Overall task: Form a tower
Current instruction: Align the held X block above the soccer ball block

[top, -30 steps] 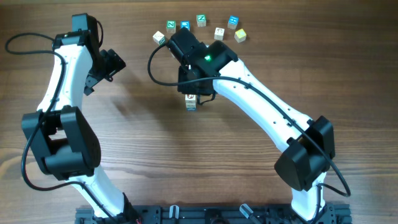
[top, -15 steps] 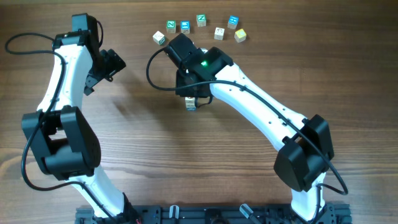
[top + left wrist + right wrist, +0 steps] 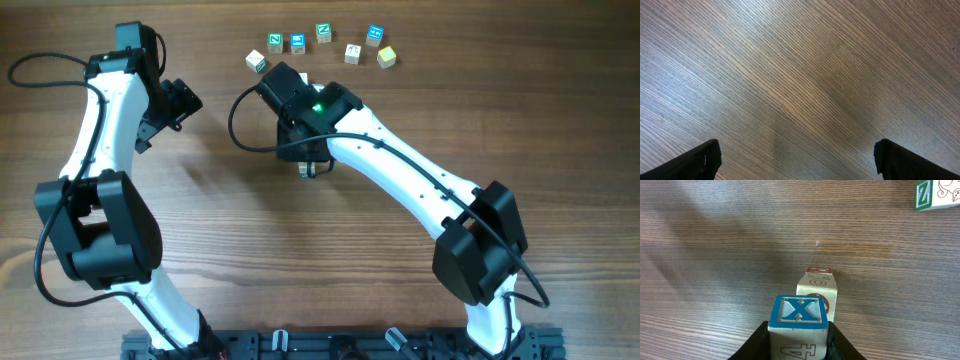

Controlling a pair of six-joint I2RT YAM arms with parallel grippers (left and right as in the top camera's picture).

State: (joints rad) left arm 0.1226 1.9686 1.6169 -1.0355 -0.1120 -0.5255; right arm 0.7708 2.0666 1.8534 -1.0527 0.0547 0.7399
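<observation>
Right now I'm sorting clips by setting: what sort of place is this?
Likely a robotics lab bench: a left arm and right arm rising from a black rail, a wood-grain table, and loose letter cubes.

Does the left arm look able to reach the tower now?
Probably not cleanly: the right gripper, shut on the blue X cube, hovers close beside the tower, crowding it from above.

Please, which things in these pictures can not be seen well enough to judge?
Overhead: the right arm covers most of the tower; its cube count is hidden.
Right wrist: the blue X cube in the right gripper hides the tower's lower part; the bottom edge cuts this cube.
Overhead: marks on the loose cubes are too small.
Left wrist: no cube in view.
</observation>
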